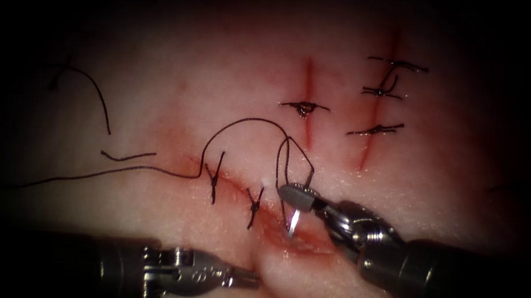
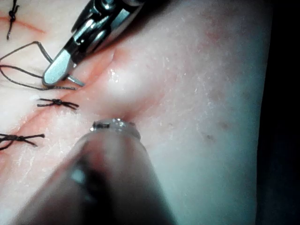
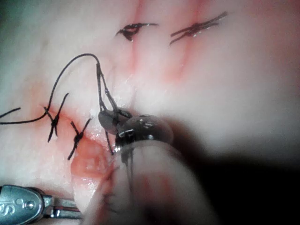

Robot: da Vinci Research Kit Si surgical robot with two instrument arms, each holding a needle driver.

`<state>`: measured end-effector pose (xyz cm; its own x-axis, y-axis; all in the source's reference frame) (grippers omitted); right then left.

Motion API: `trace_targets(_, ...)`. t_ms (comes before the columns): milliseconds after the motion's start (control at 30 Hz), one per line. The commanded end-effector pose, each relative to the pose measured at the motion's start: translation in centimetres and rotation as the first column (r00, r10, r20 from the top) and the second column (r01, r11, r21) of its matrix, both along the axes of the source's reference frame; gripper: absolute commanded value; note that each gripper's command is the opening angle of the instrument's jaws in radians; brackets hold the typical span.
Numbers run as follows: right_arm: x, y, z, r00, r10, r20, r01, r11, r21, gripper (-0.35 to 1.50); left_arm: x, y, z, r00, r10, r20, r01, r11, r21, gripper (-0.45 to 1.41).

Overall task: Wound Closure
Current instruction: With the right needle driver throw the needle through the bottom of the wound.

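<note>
My right tool [image 1: 296, 197] comes in from the lower right, its jaws shut on the curved needle [image 1: 292, 222] near its tail end. The needle's tip points down into the open stretch of the cut [image 1: 300, 238]; I cannot tell whether it has entered the tissue [image 1: 160, 122]. Black thread [image 1: 243, 121] loops up from the jaws, arcs left and trails off to the left. My left tool [image 1: 252, 278] lies low at the front, shut on the near lip of the cut, which puckers up at its tip [image 2: 115, 125]. The left wrist view shows the right tool [image 2: 58, 72] over the cut.
Two tied stitches [image 1: 213, 179] [image 1: 255, 204] close the cut left of the needle. Behind lie two more cuts with stitches [image 1: 305, 106] [image 1: 375, 130]. Loose thread pieces [image 1: 96, 96] [image 1: 127, 157] lie at the left. Red fluid marks the cut edges.
</note>
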<state>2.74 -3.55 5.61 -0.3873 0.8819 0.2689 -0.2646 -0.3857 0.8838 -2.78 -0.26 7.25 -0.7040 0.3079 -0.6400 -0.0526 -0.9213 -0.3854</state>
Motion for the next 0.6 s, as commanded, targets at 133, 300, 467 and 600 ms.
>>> trace_targets(133,0.12,-0.02,-0.01,0.999,-0.008,-0.049,0.011,0.998,0.065,-0.35,-0.05,-0.03,0.06,1.000,0.001,0.000,-0.001,1.000,0.002,-0.15)
trace_targets(300,0.13,-0.05,-0.05,0.997,0.004,-0.078,0.006,0.992,0.127,-0.35,-0.05,-0.03,0.06,1.000,0.001,0.000,-0.001,1.000,0.002,-0.16)
trace_targets(467,0.15,-0.09,-0.10,0.995,0.006,-0.103,0.010,0.988,0.157,-0.35,-0.05,-0.03,0.07,1.000,0.001,0.000,-0.001,1.000,0.002,-0.16)
trace_targets(600,0.09,-0.05,-0.19,0.999,0.012,-0.042,-0.008,0.995,0.104,-0.35,-0.04,-0.03,0.07,1.000,0.001,0.000,-0.001,1.000,0.002,-0.16)
